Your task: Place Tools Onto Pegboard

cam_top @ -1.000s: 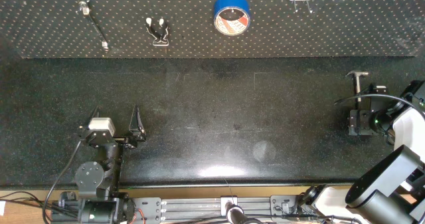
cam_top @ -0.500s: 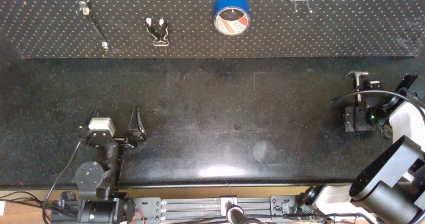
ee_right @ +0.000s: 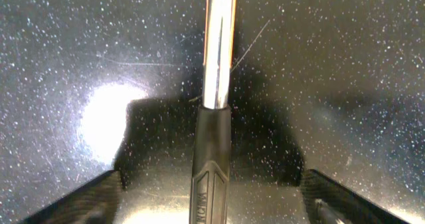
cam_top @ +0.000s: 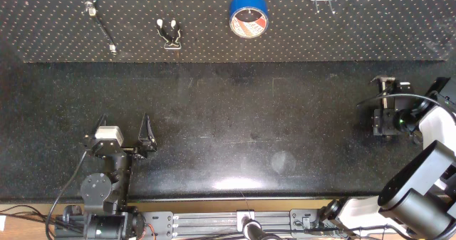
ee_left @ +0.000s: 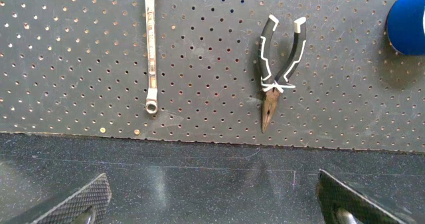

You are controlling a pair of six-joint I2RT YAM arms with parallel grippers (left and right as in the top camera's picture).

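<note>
A black perforated pegboard [cam_top: 392,33] [ee_left: 80,71] is seen along the far side of a black speckled desk [cam_top: 249,119] [ee_left: 199,171] [ee_right: 332,64]. The left arm [cam_top: 107,176] is placed at the near left edge of the desk; its jaws are spread wide, nothing is held between them, and they are turned toward the pegboard. The right arm [cam_top: 417,186] is placed at the desk's right side. Its jaws are also spread wide, one on either side of the black rubber grip of a hammer with a shiny metal shaft [cam_top: 385,94] [ee_right: 214,84], and the grip is not touched by them. The hammer is laid on the desk, head toward the pegboard. A blue roll of tape [cam_top: 249,16] [ee_left: 406,21], a long silver wrench [cam_top: 102,28] [ee_left: 151,44] and black-handled, white-trimmed pliers [cam_top: 169,35] [ee_left: 279,64] are hung on the pegboard. A small bare metal hook [cam_top: 323,5] is fixed near its right end.
</note>
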